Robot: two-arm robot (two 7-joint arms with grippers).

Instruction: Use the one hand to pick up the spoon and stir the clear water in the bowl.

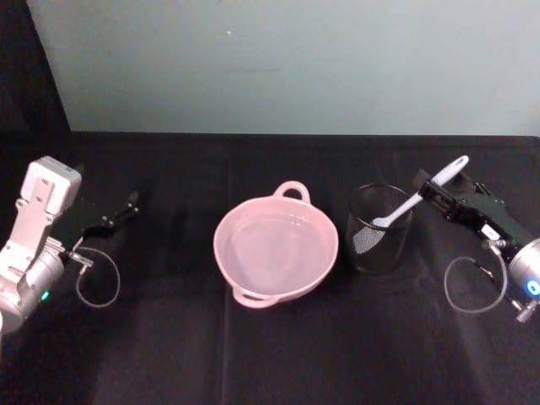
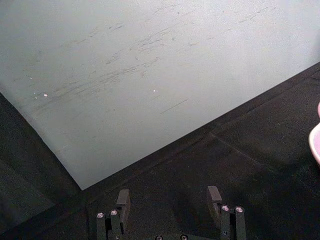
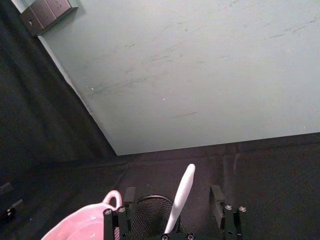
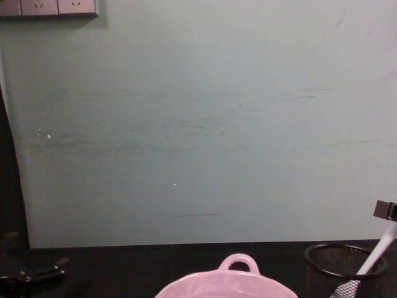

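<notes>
Right hand: we see the black right gripper (image 1: 432, 187) on its silver wrist, fingers spread wide either side of the handle, gripping nothing.
Spoon: the long white plastic spoon (image 1: 413, 202) leans blade-down in the black wire-mesh cup (image 1: 380, 246).
Bowl: the wide, glossy pale pink bowl (image 1: 226, 263) sits mid-table on black cloth (image 1: 278, 363), just left of the cup.
Water: we make out clear water (image 1: 277, 245) inside.
Left hand: the left gripper (image 2: 168, 195) rests far left, open, empty.

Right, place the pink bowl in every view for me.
Head view: bowl, centre.
Left wrist view: bowl's pink sliver at the picture's edge.
Right wrist view: bowl beside mesh cup.
Chest view: bowl, bottom centre.
Shared landmark: pale wall behind.
</notes>
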